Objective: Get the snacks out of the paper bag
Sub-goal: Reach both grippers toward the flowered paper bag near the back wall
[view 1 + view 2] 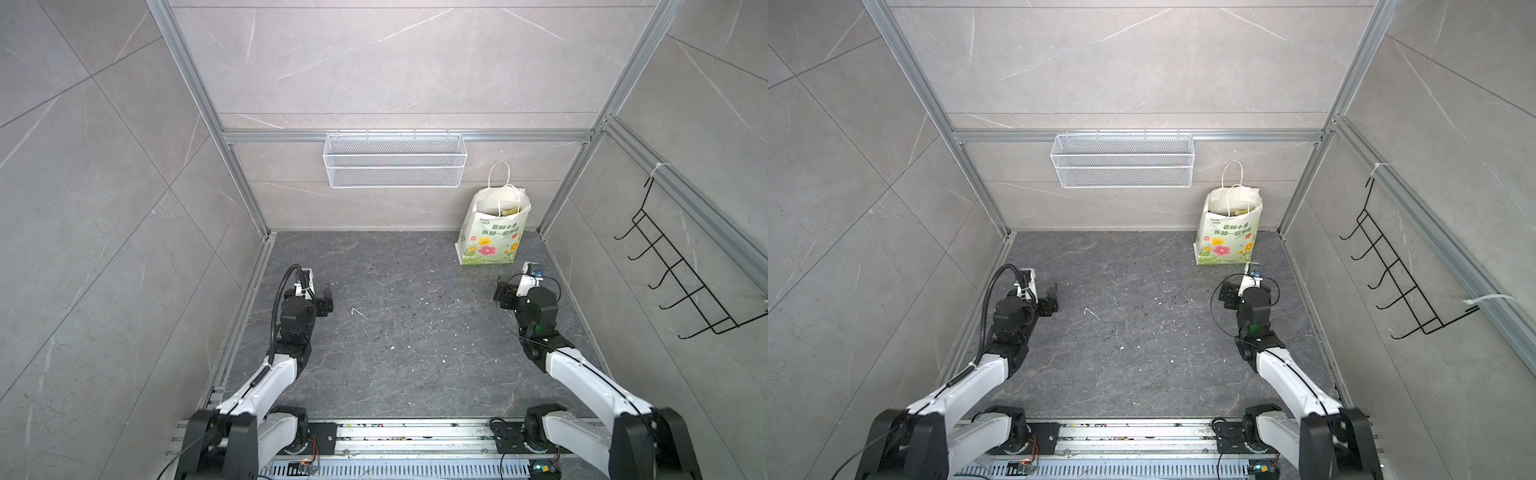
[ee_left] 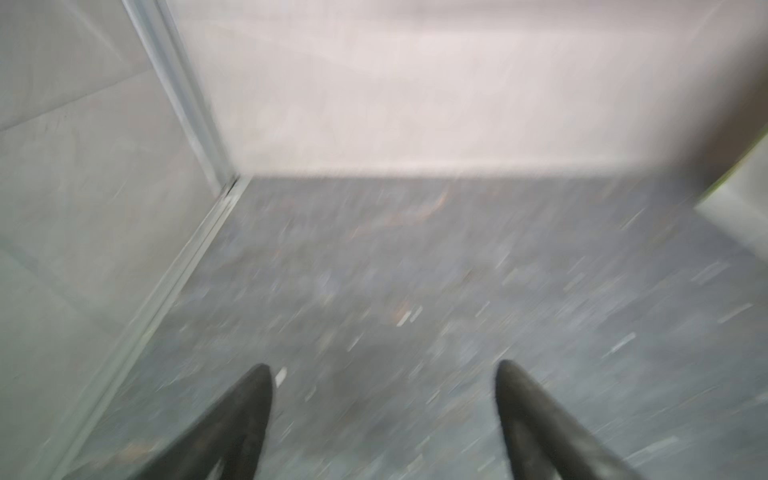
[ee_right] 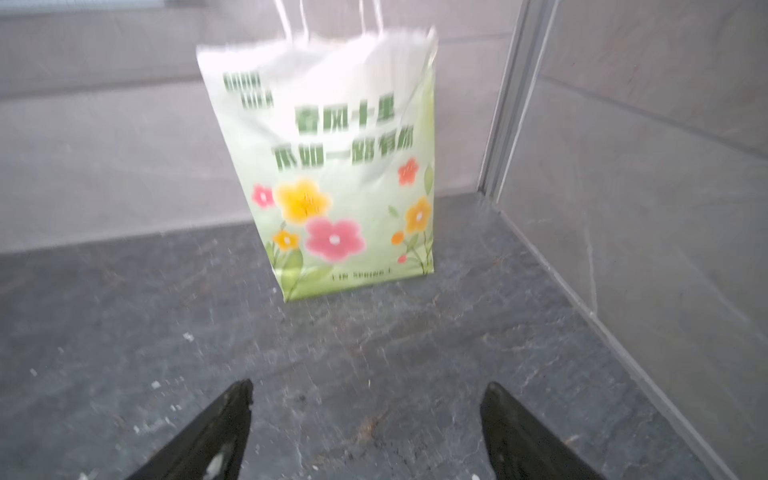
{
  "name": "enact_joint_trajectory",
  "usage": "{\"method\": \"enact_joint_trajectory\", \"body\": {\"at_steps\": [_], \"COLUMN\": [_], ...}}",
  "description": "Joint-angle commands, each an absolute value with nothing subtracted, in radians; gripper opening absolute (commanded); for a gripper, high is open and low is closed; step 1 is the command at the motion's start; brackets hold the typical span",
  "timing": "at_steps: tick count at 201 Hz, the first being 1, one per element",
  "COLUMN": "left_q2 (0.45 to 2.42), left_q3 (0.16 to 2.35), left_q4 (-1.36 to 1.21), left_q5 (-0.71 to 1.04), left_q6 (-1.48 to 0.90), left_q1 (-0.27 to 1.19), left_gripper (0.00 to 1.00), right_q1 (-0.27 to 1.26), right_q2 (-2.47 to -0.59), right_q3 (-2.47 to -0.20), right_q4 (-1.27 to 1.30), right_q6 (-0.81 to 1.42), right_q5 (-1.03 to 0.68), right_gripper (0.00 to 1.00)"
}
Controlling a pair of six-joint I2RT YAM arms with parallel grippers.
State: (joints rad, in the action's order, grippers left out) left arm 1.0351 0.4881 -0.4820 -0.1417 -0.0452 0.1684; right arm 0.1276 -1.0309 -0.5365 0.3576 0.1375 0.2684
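Down at the near edge of the tabletop (image 1: 395, 353), the metal mounting rail (image 1: 415, 432) carries both arms, and each one reaches forward over the dark stone-patterned surface. Over by the left edge, the left gripper (image 2: 382, 370) hangs above bare tabletop, its black fingertips (image 2: 259, 386) spread well apart with nothing between them, though the wrist view is badly smeared. Across on the right, the right gripper (image 3: 368, 386) is just as wide, jaws parted and empty, facing the paper bag (image 3: 345, 187) from close by but not touching it.

And the bag itself: it stands upright in the far right corner of the tabletop (image 1: 1121, 332), close to the back wall, flower prints and green lettering facing the arms. In both top views its mouth gapes open, white cord handles (image 1: 498, 174) sticking up, and a yellowish snack packet (image 1: 510, 211) shows inside; the rest of the contents I cannot make out.

Up on the back wall hangs a white wire-mesh basket (image 1: 395, 166), and a black wire hook rack (image 1: 681, 282) sits on the right wall.
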Motion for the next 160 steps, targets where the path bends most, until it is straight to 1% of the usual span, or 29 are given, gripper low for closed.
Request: {"method": "enact_joint_trajectory", "body": {"at_steps": [1, 16, 25, 46, 62, 73, 92, 102, 124, 160], "left_q2": [1.092, 1.23, 1.325, 1.546, 1.702, 1.804, 1.952, 2.016, 2.124, 2.254], "left_q3": [0.687, 0.868, 0.98, 1.207, 1.379, 1.513, 1.718, 1.796, 1.919, 2.065], "left_q4": [-0.336, -0.26, -0.216, -0.164, -0.102, -0.032, 0.077, 0.105, 0.126, 0.151], "left_q5": [-0.112, -0.095, -0.056, -0.026, 0.042, 0.064, 0.101, 0.104, 0.141, 0.126], "left_q6": [-0.13, -0.112, -0.087, -0.045, -0.045, -0.047, -0.035, -0.039, -0.074, -0.141], "left_q1": [0.237, 0.309, 0.349, 0.44, 0.487, 0.518, 0.556, 0.571, 0.581, 0.581], "left_gripper": [0.67, 0.59, 0.57, 0.56, 0.55, 0.55, 0.52, 0.51, 0.48, 0.45], "right_q1": [0.109, 0.07, 0.047, -0.021, -0.084, -0.124, -0.189, -0.224, -0.269, -0.302], "right_q2": [-1.086, -1.184, -1.231, -1.292, -1.332, -1.364, -1.428, -1.452, -1.521, -1.655], "right_q3": [-0.682, -0.796, -0.838, -0.887, -0.908, -0.924, -0.972, -0.981, -1.037, -1.194], "right_q4": [0.064, 0.002, 0.009, 0.058, 0.091, 0.105, 0.077, 0.08, 0.061, -0.014], "right_q6": [0.241, 0.272, 0.297, 0.366, 0.417, 0.429, 0.439, 0.443, 0.412, 0.341], "right_q5": [0.317, 0.221, 0.168, 0.116, 0.077, 0.041, -0.025, -0.053, -0.088, -0.154], "right_gripper": [0.83, 0.74, 0.69, 0.55, 0.49, 0.39, 0.32, 0.27, 0.25, 0.25]}}
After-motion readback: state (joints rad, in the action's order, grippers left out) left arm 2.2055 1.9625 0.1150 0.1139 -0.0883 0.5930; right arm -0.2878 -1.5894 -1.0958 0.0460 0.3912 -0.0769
